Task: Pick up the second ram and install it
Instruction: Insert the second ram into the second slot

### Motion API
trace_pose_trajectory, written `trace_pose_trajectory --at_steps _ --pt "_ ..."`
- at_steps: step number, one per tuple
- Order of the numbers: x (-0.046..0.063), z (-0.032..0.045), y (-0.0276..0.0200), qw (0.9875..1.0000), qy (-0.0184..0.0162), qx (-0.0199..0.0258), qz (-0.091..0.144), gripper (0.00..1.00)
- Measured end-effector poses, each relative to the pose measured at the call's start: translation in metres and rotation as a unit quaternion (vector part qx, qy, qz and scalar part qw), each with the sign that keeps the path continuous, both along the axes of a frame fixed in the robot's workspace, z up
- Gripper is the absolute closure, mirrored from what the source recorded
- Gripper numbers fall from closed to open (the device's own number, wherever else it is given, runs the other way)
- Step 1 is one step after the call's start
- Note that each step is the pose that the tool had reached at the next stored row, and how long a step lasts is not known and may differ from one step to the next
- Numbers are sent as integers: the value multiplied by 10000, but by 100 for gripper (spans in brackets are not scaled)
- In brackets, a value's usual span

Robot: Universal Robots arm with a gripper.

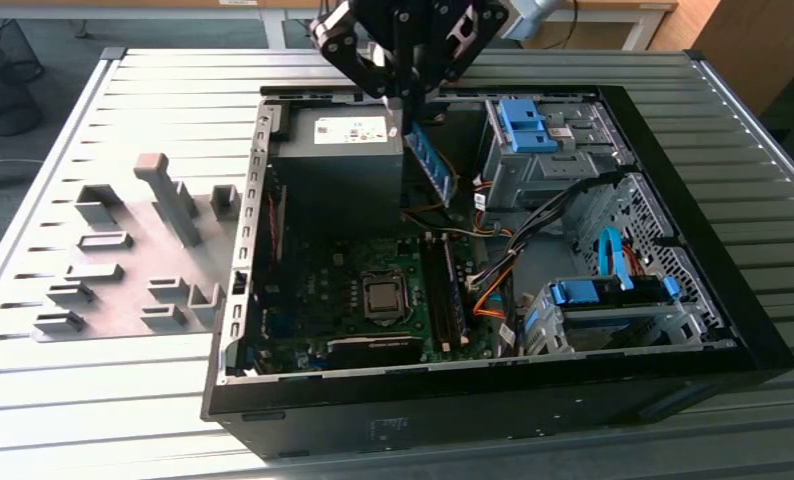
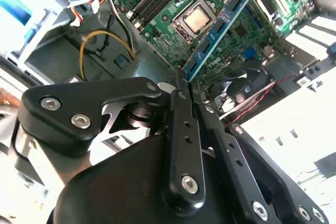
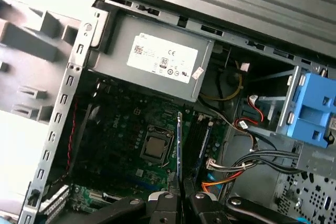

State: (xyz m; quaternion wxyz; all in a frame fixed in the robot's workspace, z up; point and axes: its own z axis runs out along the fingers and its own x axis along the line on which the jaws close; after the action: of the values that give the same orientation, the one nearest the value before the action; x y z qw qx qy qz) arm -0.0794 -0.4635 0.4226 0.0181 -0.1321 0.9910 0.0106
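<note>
Second ram (image 1: 431,160) hung above the open computer case (image 1: 717,330), pinched at one end by the gripper (image 1: 408,95). In the second wrist view its chips (image 2: 220,24) showed; the first wrist view showed it edge-on (image 3: 179,150). Arm reached down from above.

Ribbed grey metal tabletop (image 1: 117,400), dull sheen; matt black plastic fingers (image 2: 181,129); glossy blue circuit-board ram stick (image 2: 220,27); matt grey plastic fixture blocks (image 1: 117,270)

A ribbed grey metal table (image 1: 170,90) stands on grey floor (image 1: 50,30), perhaps carpeted.
</note>
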Motion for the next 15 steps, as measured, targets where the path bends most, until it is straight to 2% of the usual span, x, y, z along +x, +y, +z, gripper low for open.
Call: trace_pose_trajectory --at_steps 3,7,10,14,15 --pt "0 -5 0 9996 0 0 -278 86" --pt "0 -12 0 9980 0 0 -637 86" --pt "0 -20 0 9958 0 0 -912 86" --pt "0 -30 0 9921 0 0 -1256 86" --pt "0 -31 0 9916 0 0 -1290 86"
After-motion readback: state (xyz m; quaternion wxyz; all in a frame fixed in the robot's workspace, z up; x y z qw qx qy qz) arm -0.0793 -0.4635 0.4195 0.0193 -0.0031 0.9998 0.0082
